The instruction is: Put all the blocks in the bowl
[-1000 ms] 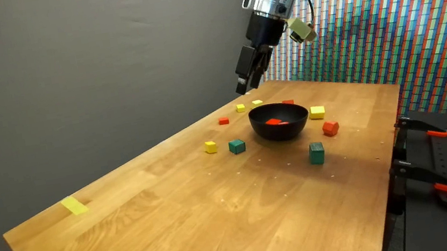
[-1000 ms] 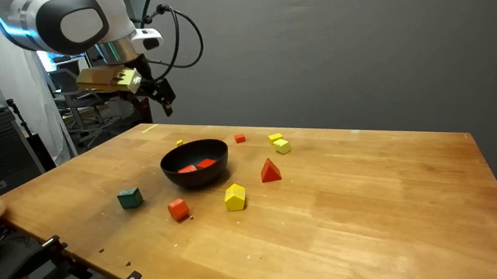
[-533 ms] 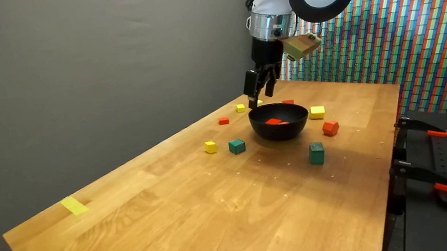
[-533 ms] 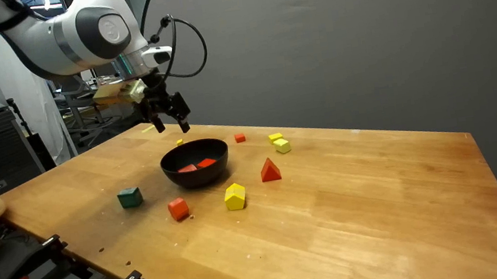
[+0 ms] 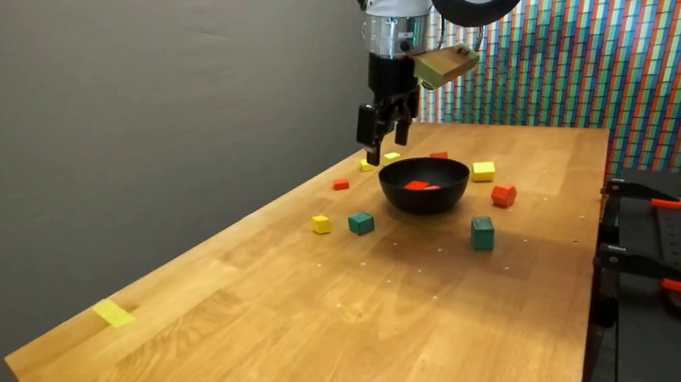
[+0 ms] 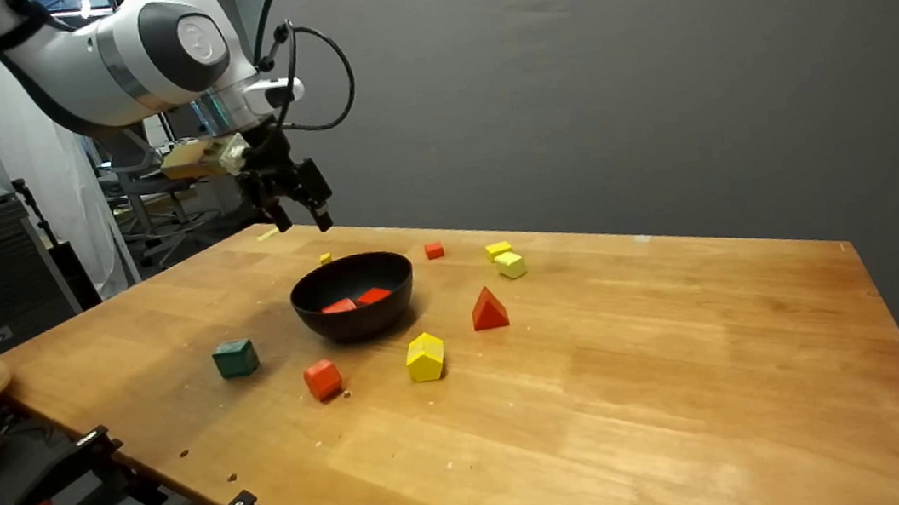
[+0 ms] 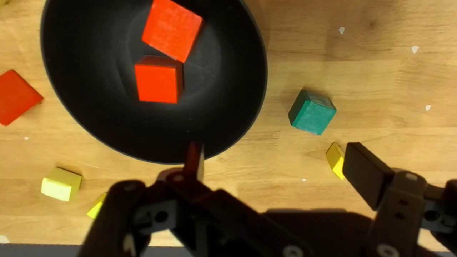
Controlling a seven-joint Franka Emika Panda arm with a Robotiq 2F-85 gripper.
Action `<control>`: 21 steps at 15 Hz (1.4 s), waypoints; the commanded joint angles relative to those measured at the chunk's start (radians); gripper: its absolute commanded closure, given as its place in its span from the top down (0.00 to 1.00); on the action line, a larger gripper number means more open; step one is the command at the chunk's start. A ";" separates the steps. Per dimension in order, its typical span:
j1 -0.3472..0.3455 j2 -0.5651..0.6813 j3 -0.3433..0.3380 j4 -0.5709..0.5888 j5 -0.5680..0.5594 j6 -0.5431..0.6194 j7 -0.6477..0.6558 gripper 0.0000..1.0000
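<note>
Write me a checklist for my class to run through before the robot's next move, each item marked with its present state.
1. Gripper open, nothing held: ok.
2. Bowl upright on the table: ok.
3. All blocks inside the bowl: not ok; two red blocks show inside, others, such as the red triangle, lie outside.
4. Green block apart from the yellow block near it, in the wrist view: ok.
5. Next block chosen: cannot tell.

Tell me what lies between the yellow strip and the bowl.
In an exterior view, going from the yellow strip to the bowl: a yellow block, then a green block nearer the bowl.
</note>
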 commanded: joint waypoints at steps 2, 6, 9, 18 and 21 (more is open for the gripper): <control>-0.073 0.004 0.134 0.066 0.019 -0.180 -0.013 1.00; -0.094 0.097 0.209 0.211 0.030 -0.377 -0.015 1.00; -0.108 0.193 0.227 0.307 0.027 -0.361 -0.033 1.00; -0.080 0.457 0.176 0.526 0.045 -0.321 0.075 1.00; -0.082 0.488 0.165 0.536 0.084 -0.302 0.120 0.68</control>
